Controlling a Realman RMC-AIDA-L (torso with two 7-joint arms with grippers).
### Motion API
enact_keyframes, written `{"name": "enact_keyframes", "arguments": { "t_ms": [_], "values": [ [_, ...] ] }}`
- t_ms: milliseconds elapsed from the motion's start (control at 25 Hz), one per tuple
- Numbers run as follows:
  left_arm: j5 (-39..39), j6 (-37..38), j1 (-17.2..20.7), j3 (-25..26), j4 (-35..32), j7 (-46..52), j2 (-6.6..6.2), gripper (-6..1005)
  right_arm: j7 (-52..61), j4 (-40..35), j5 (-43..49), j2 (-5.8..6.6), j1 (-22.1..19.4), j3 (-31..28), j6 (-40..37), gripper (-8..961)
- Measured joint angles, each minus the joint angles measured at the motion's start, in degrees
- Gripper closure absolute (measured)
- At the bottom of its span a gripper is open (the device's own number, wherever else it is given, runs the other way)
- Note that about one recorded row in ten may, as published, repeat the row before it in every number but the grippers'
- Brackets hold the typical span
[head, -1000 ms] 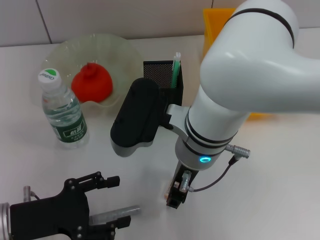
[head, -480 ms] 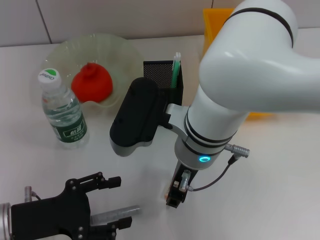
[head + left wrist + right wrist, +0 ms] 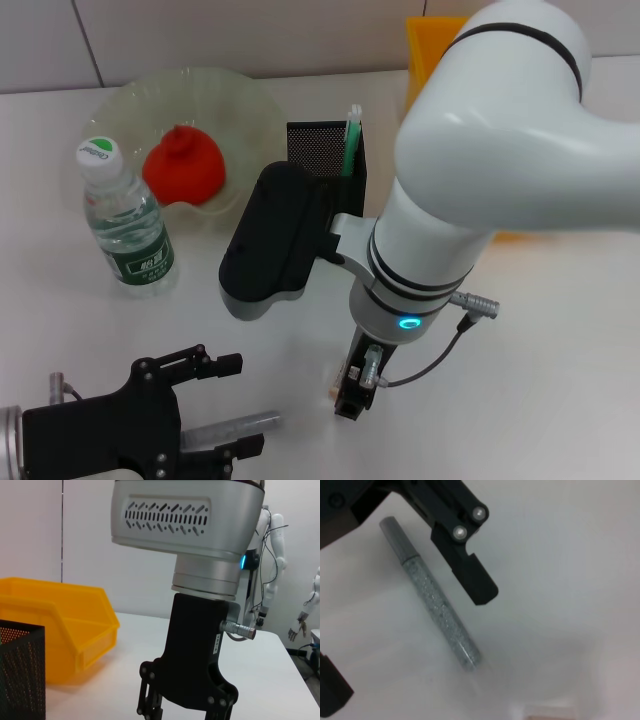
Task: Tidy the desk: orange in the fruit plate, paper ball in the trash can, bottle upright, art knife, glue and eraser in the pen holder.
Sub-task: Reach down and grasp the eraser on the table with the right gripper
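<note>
- You're seeing a silver glitter pen (image 3: 436, 603) lying flat on the white tabletop (image 3: 560, 380).
- A green pen (image 3: 352, 140) is standing upright.

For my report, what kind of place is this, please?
Probably a robotics lab set up as a desk: white table, black mesh pen holder, yellow trash can, and other robot arms behind.

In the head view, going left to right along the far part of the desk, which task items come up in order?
Bottle → orange in the fruit plate → pen holder → trash can.
</note>
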State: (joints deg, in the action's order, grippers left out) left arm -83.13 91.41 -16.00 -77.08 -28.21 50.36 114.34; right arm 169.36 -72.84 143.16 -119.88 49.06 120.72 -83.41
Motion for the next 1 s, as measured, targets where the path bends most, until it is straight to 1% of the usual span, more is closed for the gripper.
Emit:
{"name": "enact_keyframes", "arguments": {
  "t_ms": [1000],
  "values": [
    [-0.01,0.0,0.0,-0.18,0.0,0.0,0.18,192,-0.07,0.35,-0.71,0.0,0.58,0.78,0.63,355]
  ]
}}
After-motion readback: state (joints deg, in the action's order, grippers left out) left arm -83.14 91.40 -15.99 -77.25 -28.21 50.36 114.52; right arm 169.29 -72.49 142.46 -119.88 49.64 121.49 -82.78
